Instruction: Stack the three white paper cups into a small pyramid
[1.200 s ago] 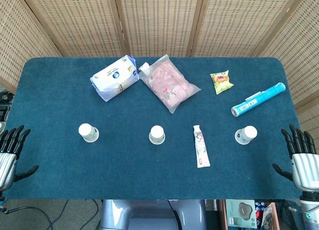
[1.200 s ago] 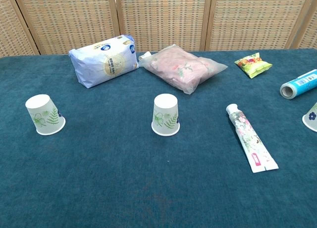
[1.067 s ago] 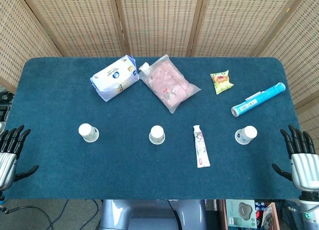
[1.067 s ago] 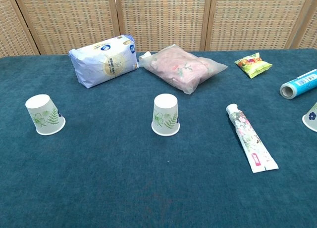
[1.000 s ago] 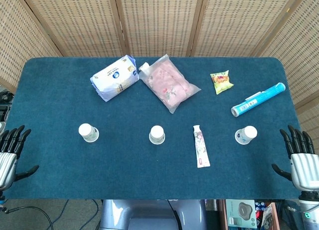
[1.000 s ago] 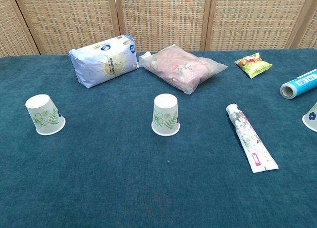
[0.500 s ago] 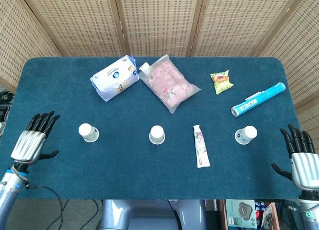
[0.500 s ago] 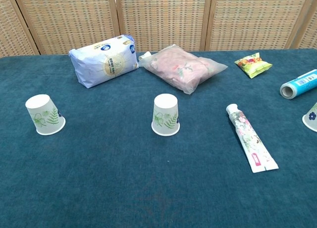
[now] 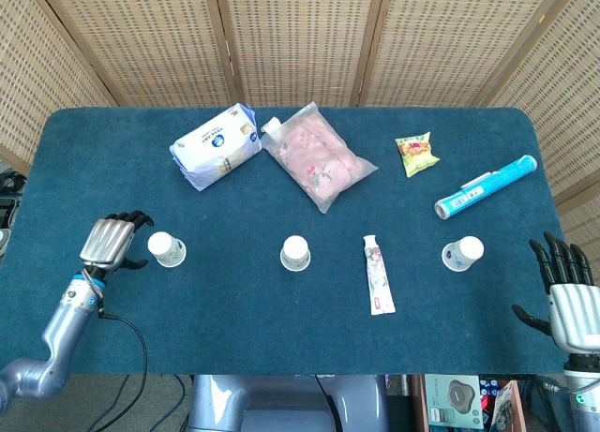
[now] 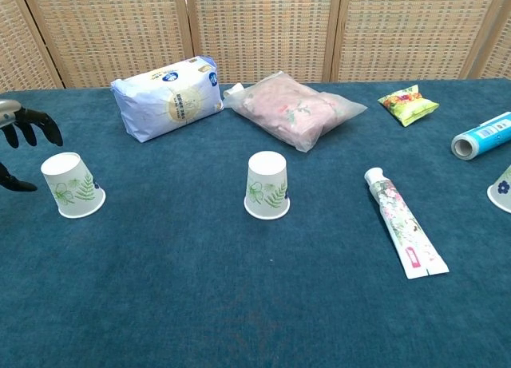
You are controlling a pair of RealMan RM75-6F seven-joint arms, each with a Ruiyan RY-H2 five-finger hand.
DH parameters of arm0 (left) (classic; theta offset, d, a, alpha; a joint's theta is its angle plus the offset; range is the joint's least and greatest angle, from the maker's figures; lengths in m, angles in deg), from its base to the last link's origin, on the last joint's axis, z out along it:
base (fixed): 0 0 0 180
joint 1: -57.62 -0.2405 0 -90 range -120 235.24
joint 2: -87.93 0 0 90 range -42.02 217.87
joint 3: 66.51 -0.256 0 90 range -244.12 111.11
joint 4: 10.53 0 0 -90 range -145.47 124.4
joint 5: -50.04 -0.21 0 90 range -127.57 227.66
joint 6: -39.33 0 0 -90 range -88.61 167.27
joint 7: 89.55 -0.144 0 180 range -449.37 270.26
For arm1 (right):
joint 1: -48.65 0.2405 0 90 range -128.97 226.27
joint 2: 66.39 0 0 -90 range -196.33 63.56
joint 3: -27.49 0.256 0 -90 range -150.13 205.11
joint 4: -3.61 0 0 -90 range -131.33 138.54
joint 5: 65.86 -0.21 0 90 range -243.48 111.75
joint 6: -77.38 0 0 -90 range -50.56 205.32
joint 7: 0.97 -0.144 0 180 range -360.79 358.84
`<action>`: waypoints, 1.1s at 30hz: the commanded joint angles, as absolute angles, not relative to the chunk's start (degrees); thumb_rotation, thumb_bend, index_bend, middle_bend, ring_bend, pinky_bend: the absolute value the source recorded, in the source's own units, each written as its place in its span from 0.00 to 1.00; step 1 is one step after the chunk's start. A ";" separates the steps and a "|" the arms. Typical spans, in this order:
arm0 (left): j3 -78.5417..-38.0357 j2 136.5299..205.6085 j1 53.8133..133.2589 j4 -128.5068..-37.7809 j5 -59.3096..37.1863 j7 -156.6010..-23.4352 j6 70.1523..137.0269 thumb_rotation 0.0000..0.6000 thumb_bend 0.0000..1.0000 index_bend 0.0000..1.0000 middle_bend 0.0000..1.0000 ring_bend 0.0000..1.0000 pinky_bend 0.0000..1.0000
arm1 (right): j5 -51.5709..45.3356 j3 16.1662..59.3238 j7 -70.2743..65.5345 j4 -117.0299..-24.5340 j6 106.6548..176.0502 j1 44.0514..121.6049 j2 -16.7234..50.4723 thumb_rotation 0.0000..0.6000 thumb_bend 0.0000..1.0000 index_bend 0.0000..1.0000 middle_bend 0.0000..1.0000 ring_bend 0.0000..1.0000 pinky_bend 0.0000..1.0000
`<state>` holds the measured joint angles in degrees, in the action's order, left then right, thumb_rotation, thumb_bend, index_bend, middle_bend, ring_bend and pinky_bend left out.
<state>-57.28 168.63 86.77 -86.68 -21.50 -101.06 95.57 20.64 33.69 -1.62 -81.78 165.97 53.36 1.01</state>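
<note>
White paper cups stand upside down in a row on the blue table [image 9: 94, 170], well apart: left cup [image 9: 166, 248], middle cup [image 9: 295, 253], right cup [image 9: 463, 253]. Just beside the left cup, at its 9 o'clock, the left robot hand [image 9: 111, 243] hovers with fingers spread, holding nothing. Off the table's edge at 4 o'clock, the right robot hand [image 9: 570, 301] is spread and empty.

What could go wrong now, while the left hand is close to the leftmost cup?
The left hand sits open beside the leftmost upside-down white paper cup; a clumsy close could tip or crush it. The three cups stand far apart, and the white cosmetic tube lies between the middle cup and rightmost cup.
</note>
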 commanded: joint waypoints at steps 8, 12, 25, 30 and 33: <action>-58.00 172.57 88.51 -82.06 -22.89 -97.31 95.23 1.00 0.14 0.40 0.37 0.38 0.39 | 20.18 33.71 -2.00 -81.50 165.35 53.51 1.06 1.00 0.00 0.00 0.00 0.00 0.00; -58.25 173.43 88.94 -80.97 -22.99 -96.85 94.98 1.00 0.14 0.44 0.40 0.40 0.40 | 20.07 33.74 -2.03 -81.46 165.23 53.56 1.08 1.00 0.00 0.00 0.00 0.00 0.00; -57.24 171.80 89.06 -85.16 -25.71 -92.44 99.04 1.00 0.15 0.47 0.42 0.42 0.42 | 19.90 33.69 -2.38 -81.42 164.98 53.61 1.01 1.00 0.00 0.00 0.00 0.00 0.00; -56.52 170.72 91.20 -90.75 -28.28 -91.74 99.09 1.00 0.15 0.47 0.42 0.42 0.42 | 19.82 33.62 -2.33 -81.37 164.65 53.72 1.04 1.00 0.00 0.00 0.00 0.00 0.00; -56.08 171.54 93.07 -92.34 -28.10 -93.13 97.40 1.00 0.15 0.47 0.42 0.42 0.42 | 19.74 33.64 -2.38 -81.32 164.59 53.74 1.02 1.00 0.00 0.00 0.00 0.00 0.00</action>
